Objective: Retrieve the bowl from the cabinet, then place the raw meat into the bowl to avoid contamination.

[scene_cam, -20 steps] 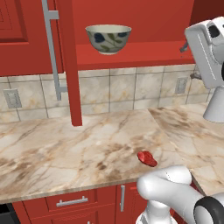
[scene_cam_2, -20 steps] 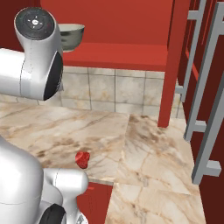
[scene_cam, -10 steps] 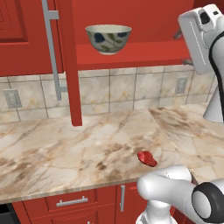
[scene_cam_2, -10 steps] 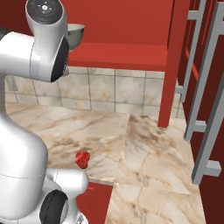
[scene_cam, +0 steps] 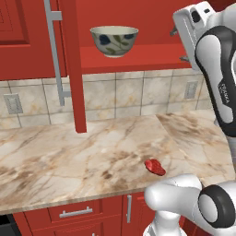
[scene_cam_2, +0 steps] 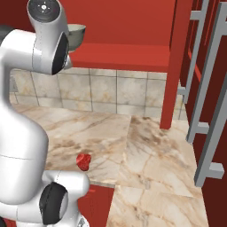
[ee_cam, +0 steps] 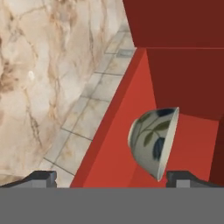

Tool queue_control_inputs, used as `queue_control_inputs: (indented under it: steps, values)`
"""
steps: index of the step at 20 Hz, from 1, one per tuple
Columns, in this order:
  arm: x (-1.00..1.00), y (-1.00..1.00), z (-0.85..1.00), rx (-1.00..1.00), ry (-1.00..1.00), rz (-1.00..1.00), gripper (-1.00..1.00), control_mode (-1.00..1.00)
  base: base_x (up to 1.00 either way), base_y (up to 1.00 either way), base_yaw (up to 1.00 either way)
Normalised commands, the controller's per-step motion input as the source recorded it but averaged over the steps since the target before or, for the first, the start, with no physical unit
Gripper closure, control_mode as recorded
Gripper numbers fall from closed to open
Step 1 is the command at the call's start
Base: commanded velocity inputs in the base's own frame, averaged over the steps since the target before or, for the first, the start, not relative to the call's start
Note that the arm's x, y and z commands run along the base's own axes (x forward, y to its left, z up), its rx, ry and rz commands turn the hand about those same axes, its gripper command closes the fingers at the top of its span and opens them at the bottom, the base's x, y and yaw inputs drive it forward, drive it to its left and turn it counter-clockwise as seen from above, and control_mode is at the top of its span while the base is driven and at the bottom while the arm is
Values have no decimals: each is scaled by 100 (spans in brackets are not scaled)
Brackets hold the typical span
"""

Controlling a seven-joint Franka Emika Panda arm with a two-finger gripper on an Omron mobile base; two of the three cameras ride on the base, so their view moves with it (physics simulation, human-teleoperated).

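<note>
Left base view: the bowl (scene_cam: 114, 40) sits upright on the red shelf (scene_cam: 138, 57) of the open cabinet (scene_cam: 27, 41), cream with blue and green leaf marks; the cabinet door's long silver handle (scene_cam: 54, 50) hangs just left of it; the meat (scene_cam: 155, 167) is a little red lump lying on the marble table (scene_cam: 69, 152) near the front edge, well apart from the bowl and far below it; the white arm (scene_cam: 216, 78) is up at the right, about level with the shelf.

Right base view: the arm (scene_cam_2: 44, 40) covers most of the bowl (scene_cam_2: 76, 34), so just a bit of rim and side pokes out on the shelf (scene_cam_2: 124, 55); the meat (scene_cam_2: 83, 161) lies on the table (scene_cam_2: 146, 146) close to the robot's base; three silver handles (scene_cam_2: 213, 102) stand at the right.

Hand view: camera is rolled, so the bowl (ee_cam: 154, 141) looks tipped sideways on the shelf (ee_cam: 118, 144); the claw (ee_cam: 111, 178) is spread wide with nothing between its tips; it's near the bowl but not touching; tile and table (ee_cam: 39, 78) to the left.
</note>
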Motion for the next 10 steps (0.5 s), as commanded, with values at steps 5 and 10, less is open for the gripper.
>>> queue_control_inputs:
  steps: [5, 10]
  values:
    - [38, 9, 0, 0, -3, -3, -100, -100, 0, 0, 0]
    - [49, 22, 0, 0, 1, -3, -100, -100, 0, 0, 0]
